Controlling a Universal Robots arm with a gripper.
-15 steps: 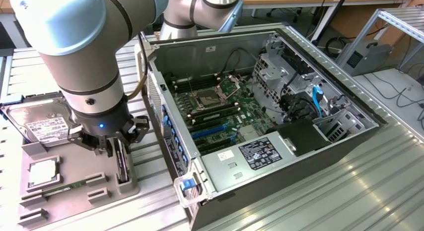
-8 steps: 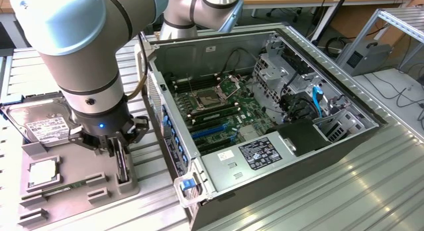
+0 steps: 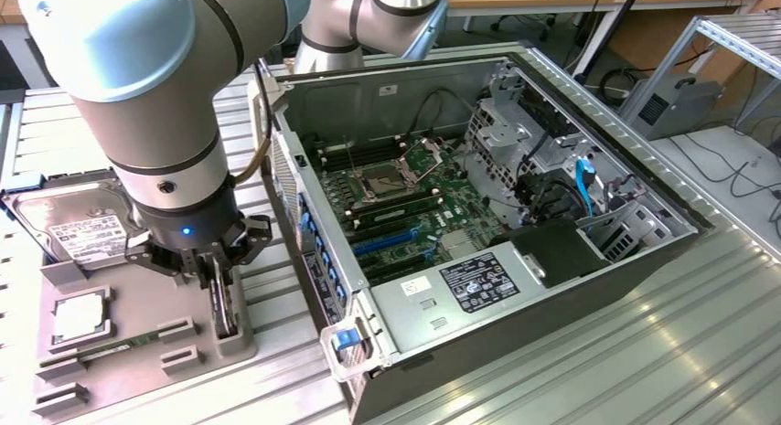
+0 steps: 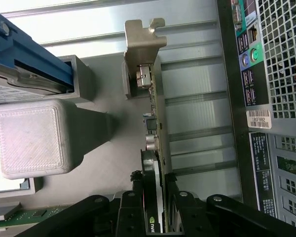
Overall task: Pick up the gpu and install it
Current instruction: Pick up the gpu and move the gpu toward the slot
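The gpu (image 3: 223, 308) stands on its long edge in a slot of the grey holder tray (image 3: 146, 375), at the exterior view's left. In the wrist view the gpu (image 4: 155, 116) is seen edge-on, with its pale metal bracket (image 4: 144, 44) at the far end. My gripper (image 3: 210, 271) hangs straight down over the card. The gripper (image 4: 154, 181) straddles its near end, one black finger (image 4: 136, 187) on each side, pressed against the card's faces. The card still rests in its slot.
The open computer case (image 3: 665, 192) lies on its side beside the tray, motherboard (image 3: 464, 201) and blue expansion slots (image 3: 388, 240) exposed. A hard drive (image 3: 76, 228), a processor (image 3: 80, 317) and a green memory stick (image 3: 116, 347) share the tray. The case's rear panel (image 4: 281, 74) runs close alongside the card.
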